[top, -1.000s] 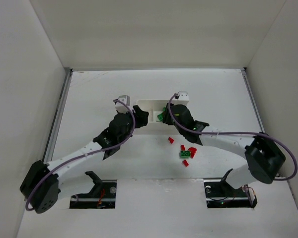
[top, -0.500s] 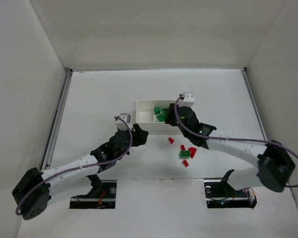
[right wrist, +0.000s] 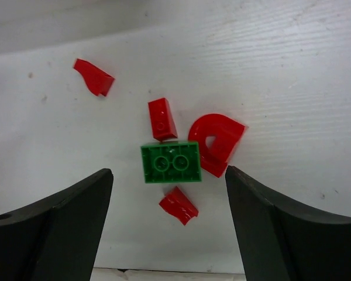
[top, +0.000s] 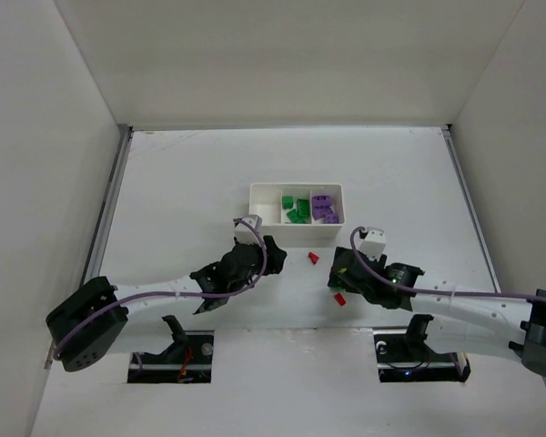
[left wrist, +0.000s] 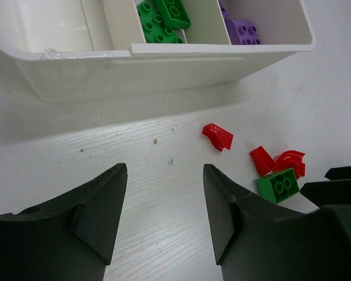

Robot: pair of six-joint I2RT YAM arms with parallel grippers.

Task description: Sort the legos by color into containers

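Note:
The white three-compartment tray (top: 266, 191) (left wrist: 164, 58) holds green legos (top: 297, 208) (left wrist: 164, 16) in its middle cell and purple legos (top: 324, 208) (left wrist: 241, 29) in its right cell; the left cell looks bare. On the table lies a green brick (right wrist: 171, 162) (left wrist: 278, 184) among red pieces: an arch (right wrist: 217, 140), a small block (right wrist: 162, 119) and a chip (right wrist: 179, 205). Another red piece (right wrist: 93, 76) (top: 313, 258) (left wrist: 217, 136) lies apart. My right gripper (right wrist: 168, 171) (top: 342, 273) hangs open wide over the green brick. My left gripper (left wrist: 164, 170) (top: 268, 253) is open and holds nothing, just short of the tray.
White walls enclose the table on the left, back and right. Both arms stretch low across the near half of the table, their grippers about a hand's width apart. The red piece (top: 339, 298) peeks out beside the right gripper.
My right gripper left the tray, drew back to the loose pile and opened wide. My left gripper pulled back from the tray's left end toward the near side, still open.

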